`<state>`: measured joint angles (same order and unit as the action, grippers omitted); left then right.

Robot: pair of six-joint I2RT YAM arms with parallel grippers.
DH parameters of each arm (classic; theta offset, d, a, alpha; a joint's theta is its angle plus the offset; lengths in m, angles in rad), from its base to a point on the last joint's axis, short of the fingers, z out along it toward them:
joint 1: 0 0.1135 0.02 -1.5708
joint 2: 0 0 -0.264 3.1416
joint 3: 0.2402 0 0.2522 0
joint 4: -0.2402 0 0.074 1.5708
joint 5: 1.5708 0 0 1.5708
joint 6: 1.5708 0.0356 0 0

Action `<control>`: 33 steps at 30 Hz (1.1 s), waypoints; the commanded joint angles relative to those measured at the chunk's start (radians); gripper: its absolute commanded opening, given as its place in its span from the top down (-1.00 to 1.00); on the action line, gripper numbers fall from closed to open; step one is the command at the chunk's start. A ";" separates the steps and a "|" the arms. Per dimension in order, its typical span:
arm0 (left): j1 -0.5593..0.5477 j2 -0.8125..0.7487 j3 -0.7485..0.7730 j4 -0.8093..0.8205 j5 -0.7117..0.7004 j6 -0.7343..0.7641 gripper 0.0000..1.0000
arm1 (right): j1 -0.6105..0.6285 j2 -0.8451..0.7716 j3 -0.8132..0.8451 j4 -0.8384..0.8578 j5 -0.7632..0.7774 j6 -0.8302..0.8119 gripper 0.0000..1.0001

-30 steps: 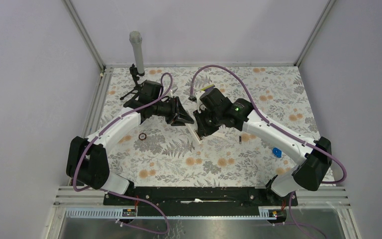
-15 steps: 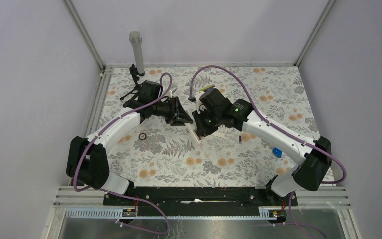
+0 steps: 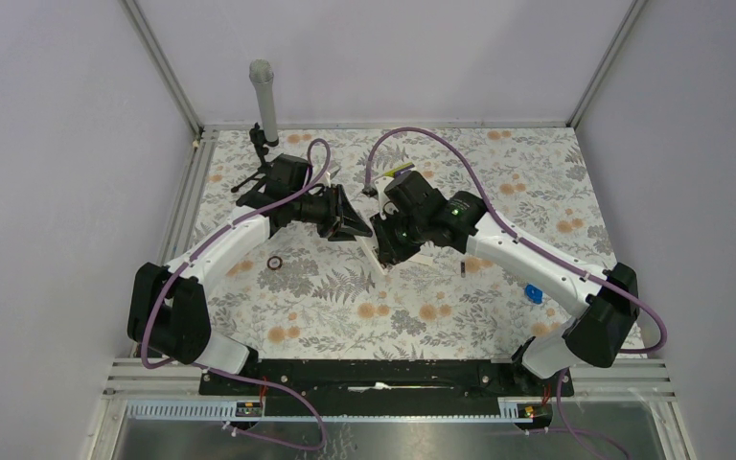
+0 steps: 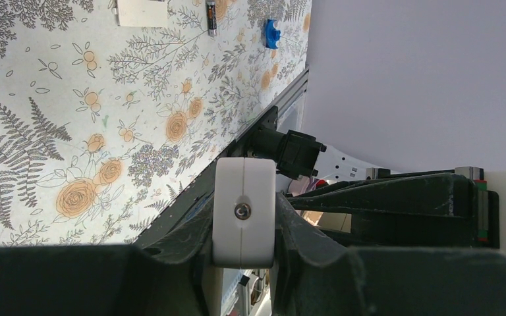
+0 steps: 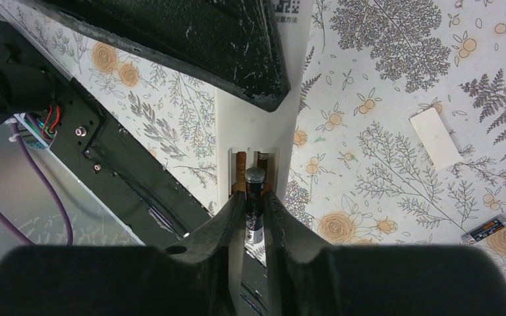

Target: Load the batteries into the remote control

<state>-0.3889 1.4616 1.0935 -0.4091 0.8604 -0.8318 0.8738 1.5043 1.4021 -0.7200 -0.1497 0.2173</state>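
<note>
The white remote control [image 5: 255, 128] lies back side up with its battery bay open. My left gripper [image 4: 244, 227] is shut on one end of the remote [image 4: 244, 197] and holds it steady. My right gripper [image 5: 255, 207] is opening around a dark battery [image 5: 255, 187] set tip-first in the bay, beside a copper spring contact. The second battery [image 5: 486, 229] lies loose on the mat to the right. It also shows in the left wrist view [image 4: 211, 18] and the top view [image 3: 463, 267]. In the top view both grippers [image 3: 348, 227] [image 3: 383, 247] meet over the remote [image 3: 380, 259] at mid-table.
The white bay cover [image 5: 436, 138] lies on the flowered mat near the remote. A blue piece [image 3: 533, 293] sits at the right, a small dark ring [image 3: 274, 263] at the left. A grey post [image 3: 264, 96] and a black stand are at the back left.
Both grippers and the remote have barely moved. The left hold is unchanged; the right gripper has opened slightly.
</note>
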 commanded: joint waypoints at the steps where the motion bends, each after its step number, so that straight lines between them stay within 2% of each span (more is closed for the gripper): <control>1: 0.007 -0.006 0.020 0.046 0.031 -0.005 1.00 | 0.009 -0.024 -0.004 0.008 0.022 0.011 0.52; 11: 0.009 -0.009 0.017 0.038 0.028 0.000 1.00 | 0.009 -0.023 -0.003 0.031 0.075 0.066 0.36; 23: 0.013 0.001 0.015 0.030 0.025 0.011 1.00 | 0.009 -0.044 0.006 0.044 0.103 0.093 0.34; 33: 0.036 0.000 0.025 0.010 0.056 0.054 1.00 | 0.008 -0.073 -0.010 0.108 0.093 0.195 0.05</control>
<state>-0.3687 1.4616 1.0931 -0.4122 0.8677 -0.8139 0.8772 1.4693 1.4021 -0.6609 -0.0643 0.3477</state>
